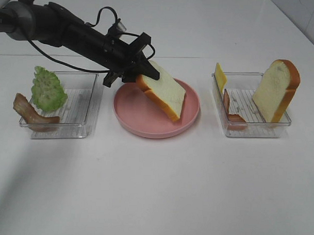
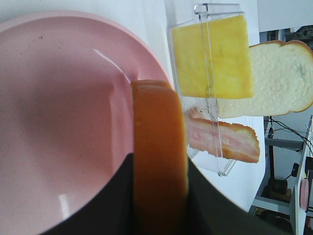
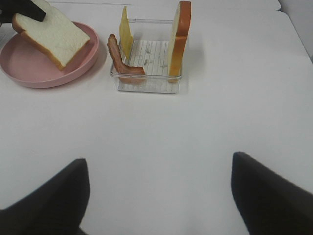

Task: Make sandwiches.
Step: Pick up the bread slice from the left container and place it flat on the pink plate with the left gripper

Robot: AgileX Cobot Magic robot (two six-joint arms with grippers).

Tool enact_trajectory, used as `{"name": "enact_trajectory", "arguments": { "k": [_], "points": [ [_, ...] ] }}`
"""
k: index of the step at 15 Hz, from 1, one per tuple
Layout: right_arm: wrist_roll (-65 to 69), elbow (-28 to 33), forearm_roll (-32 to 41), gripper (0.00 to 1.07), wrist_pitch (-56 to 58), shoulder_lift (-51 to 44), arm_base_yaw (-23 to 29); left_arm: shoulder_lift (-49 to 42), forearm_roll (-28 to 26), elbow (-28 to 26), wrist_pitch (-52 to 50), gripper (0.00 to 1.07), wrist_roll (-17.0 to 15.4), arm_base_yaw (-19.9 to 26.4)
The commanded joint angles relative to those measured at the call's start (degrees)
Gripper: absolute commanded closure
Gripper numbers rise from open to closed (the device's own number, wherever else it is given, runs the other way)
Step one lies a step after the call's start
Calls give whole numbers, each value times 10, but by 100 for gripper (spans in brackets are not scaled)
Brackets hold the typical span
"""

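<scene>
Left jaws: closed on the crust end of the held bread slice [image 1: 165,94], which hangs tilted over the pink plate [image 1: 146,131]. The gripped end is at 11 o'clock of the plate, and the low corner points toward 4 o'clock, seemingly touching the dish. Right jaws: wide apart, holding nothing, above bare tabletop [image 1: 154,189], well apart from the plate. Left tray [image 1: 69,131], at 9 o'clock of the plate: lettuce leaf [image 1: 48,89], and left bacon strip [image 1: 31,113] draped over the rim. Right tray [image 1: 249,132], at 3 o'clock: cheese slice [image 1: 220,77] standing at the left end, right bacon strip [image 1: 232,112], second bread slice [image 1: 276,91] upright. Count: bread 2, bacon 2, lettuce 1, cheese 1, trays 2, plate 1. Status, judged: early. The base slice is not yet released and nothing is stacked. Lettuce, bacon, cheese and the top slice are left to add.
</scene>
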Motion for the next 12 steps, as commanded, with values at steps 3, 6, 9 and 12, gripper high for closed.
{"name": "enact_trajectory", "arguments": {
  "k": [3,6,9,12],
  "points": [
    [-5,0,-2,31,-7,-10,-3,9,-20,-2,-28,107,9,-15],
    [-5,0,-2,31,-7,-10,-3,9,-10,-2,-32,103,-23,-19],
    [-5,0,-2,31,-7,-10,-3,9,-1,-2,-30,76,-23,-20],
    [-5,0,-2,31,-7,-10,-3,2,44,-2,-33,41,-22,-20]
  ]
}}
